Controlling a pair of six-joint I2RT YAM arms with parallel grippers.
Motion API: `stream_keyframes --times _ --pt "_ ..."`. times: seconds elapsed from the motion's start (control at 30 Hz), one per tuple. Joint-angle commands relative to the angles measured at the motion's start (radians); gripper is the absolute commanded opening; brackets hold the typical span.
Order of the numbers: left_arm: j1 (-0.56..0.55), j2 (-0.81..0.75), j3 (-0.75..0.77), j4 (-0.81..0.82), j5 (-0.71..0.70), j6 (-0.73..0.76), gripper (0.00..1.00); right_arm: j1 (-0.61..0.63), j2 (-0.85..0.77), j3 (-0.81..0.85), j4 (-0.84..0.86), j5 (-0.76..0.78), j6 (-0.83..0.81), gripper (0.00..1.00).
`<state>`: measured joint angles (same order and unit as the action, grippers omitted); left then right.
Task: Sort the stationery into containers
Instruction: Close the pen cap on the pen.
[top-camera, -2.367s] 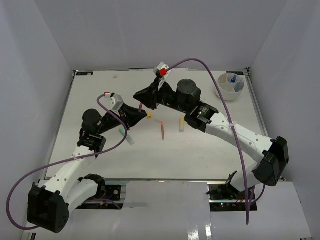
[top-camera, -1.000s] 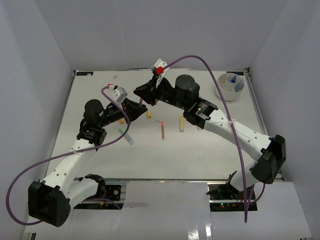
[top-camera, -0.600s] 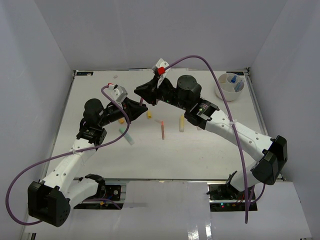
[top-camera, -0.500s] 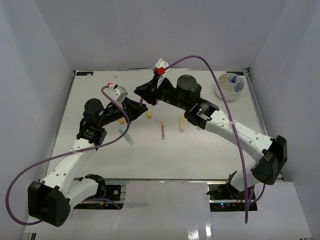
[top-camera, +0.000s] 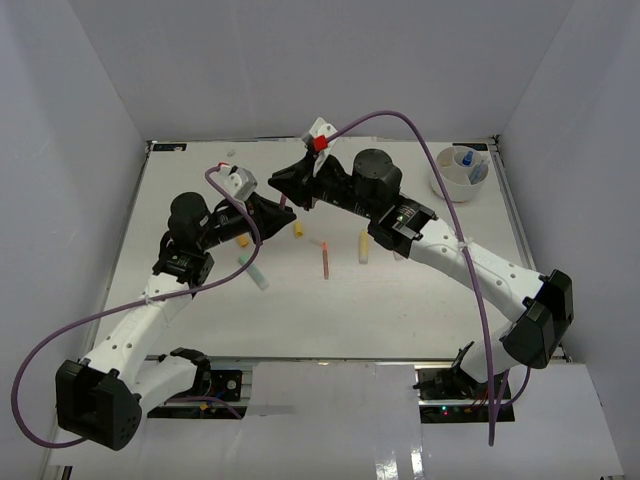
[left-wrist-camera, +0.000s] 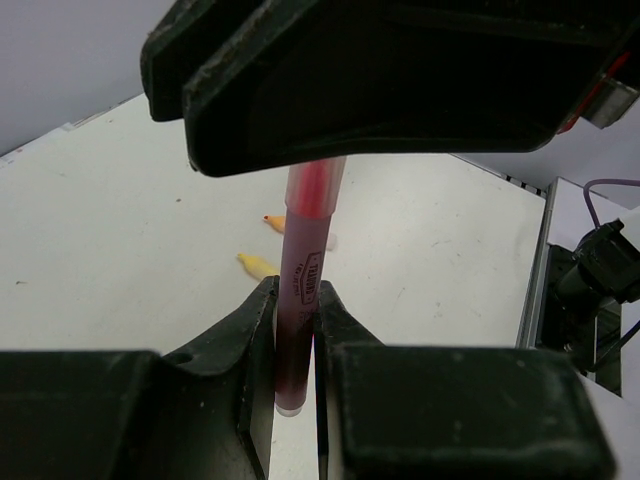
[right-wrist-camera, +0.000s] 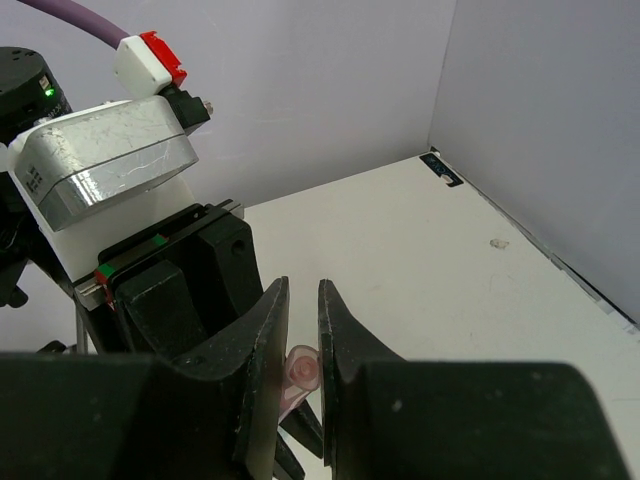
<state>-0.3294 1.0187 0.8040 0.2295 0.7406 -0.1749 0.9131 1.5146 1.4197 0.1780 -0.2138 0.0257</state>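
Note:
A pink pen (top-camera: 284, 206) hangs above the table's back middle, held between both grippers. In the left wrist view my left gripper (left-wrist-camera: 295, 300) is shut on the lower barrel of the pink pen (left-wrist-camera: 305, 270). My right gripper (right-wrist-camera: 302, 292) is shut on the round cap end of the pen (right-wrist-camera: 300, 372). On the table lie a yellow eraser (top-camera: 297, 229), an orange eraser (top-camera: 243, 240), a pale green pen (top-camera: 253, 271), an orange-pink pen (top-camera: 325, 259) and a yellow highlighter (top-camera: 364, 246). The white tub (top-camera: 452, 187) stands at the back right with a blue-capped bottle (top-camera: 467, 160) inside.
White walls close the table on the left, back and right. Purple cables loop off both wrists over the table. The two arms meet nose to nose above the erasers. The right arm's forearm (top-camera: 470, 265) crosses the right half of the table.
Since the earliest frame both grippers have risen and shifted slightly back with the pen, uncovering the orange eraser. Over the last second almost nothing moved.

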Motion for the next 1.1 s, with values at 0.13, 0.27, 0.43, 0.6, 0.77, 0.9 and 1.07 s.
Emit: stream_keyframes --times 0.13,0.27,0.43,0.6,0.77,0.9,1.07 --pt "0.024 -0.057 0.218 0.439 -0.179 -0.058 0.0 0.053 0.141 -0.16 -0.644 -0.222 -0.021 0.08" --pt "0.023 -0.069 0.192 0.409 -0.126 -0.044 0.0 0.049 0.127 -0.156 -0.629 -0.213 -0.05 0.08" --pt "0.024 -0.094 0.121 0.39 -0.037 -0.012 0.0 0.044 0.085 -0.133 -0.566 -0.179 -0.035 0.08" --pt "0.024 -0.115 0.04 0.34 0.02 0.025 0.0 0.044 0.055 -0.107 -0.528 -0.153 -0.033 0.08" --pt "0.024 -0.123 -0.025 0.304 0.037 0.04 0.0 0.046 0.029 -0.12 -0.456 -0.148 0.013 0.08" --pt "0.023 -0.131 -0.097 0.335 0.034 0.032 0.11 0.044 0.015 -0.137 -0.405 -0.151 0.031 0.08" --pt "0.024 -0.121 -0.12 0.335 0.042 0.023 0.25 0.044 0.012 -0.134 -0.365 -0.096 0.042 0.08"
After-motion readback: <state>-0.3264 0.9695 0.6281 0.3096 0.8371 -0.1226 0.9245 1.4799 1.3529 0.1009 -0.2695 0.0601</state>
